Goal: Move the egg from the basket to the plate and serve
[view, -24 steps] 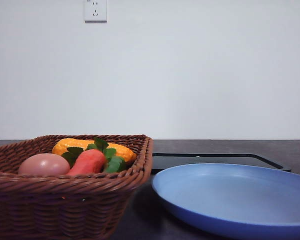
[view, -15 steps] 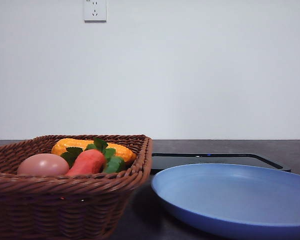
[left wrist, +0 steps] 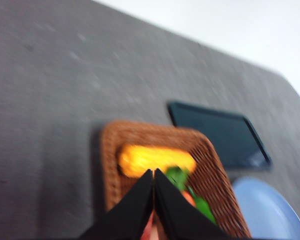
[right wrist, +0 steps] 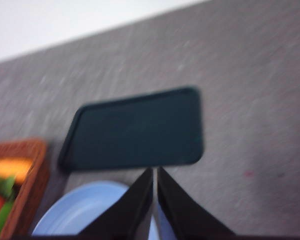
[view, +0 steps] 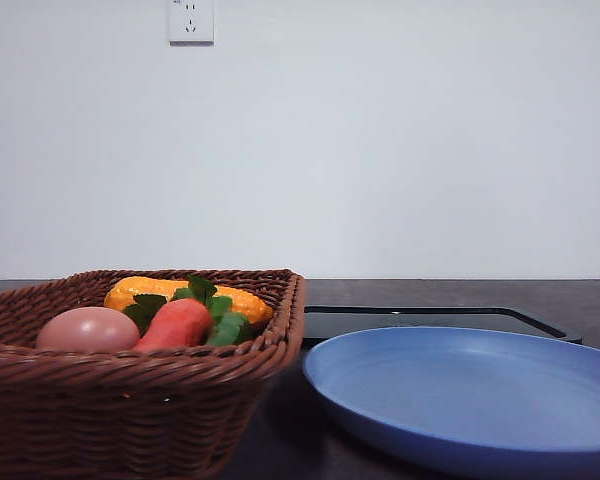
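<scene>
We see the basket (view: 130, 400) on the left of the table (view: 580, 295) and the plate (view: 470, 400) just beside it on the right. Behind the plate lies a tray (view: 420, 320). In the basket, the egg (view: 87, 329) sits left of a carrot (view: 175, 323), with a corn cob (view: 180, 295) behind both.

Left tool (left wrist: 153, 173) fingers pressed together at the tips, nothing held, raised above the bench. Right tool (right wrist: 154, 171) likewise closed and empty, fingers meeting, raised above the bench.
</scene>
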Robot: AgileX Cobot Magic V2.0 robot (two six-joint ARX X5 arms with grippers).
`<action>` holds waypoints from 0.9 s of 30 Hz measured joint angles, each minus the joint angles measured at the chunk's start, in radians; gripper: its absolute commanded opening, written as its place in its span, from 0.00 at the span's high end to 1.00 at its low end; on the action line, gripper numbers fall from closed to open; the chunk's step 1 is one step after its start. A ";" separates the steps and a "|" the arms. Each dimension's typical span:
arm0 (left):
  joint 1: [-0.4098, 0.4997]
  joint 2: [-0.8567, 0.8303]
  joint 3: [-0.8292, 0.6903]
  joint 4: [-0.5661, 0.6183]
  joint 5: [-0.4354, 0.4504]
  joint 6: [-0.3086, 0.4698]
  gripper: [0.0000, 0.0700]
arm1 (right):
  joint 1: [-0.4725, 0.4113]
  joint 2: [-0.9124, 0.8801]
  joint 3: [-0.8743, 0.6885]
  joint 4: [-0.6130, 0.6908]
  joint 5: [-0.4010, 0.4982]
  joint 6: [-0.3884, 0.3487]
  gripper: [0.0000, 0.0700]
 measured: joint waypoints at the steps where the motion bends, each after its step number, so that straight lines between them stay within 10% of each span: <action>1: -0.004 0.035 0.023 -0.016 0.029 0.021 1.00 | 0.000 0.027 0.016 -0.018 -0.025 -0.012 1.00; 13: -0.114 0.269 0.141 -0.144 0.105 0.145 0.87 | 0.010 0.320 0.050 -0.208 -0.171 -0.078 0.90; 18: -0.142 0.278 0.141 -0.135 0.105 0.149 0.60 | 0.026 0.368 0.018 -0.187 -0.172 -0.079 0.71; 27: -0.149 0.278 0.141 -0.135 0.105 0.148 0.58 | 0.028 0.432 -0.121 -0.059 -0.178 -0.037 0.71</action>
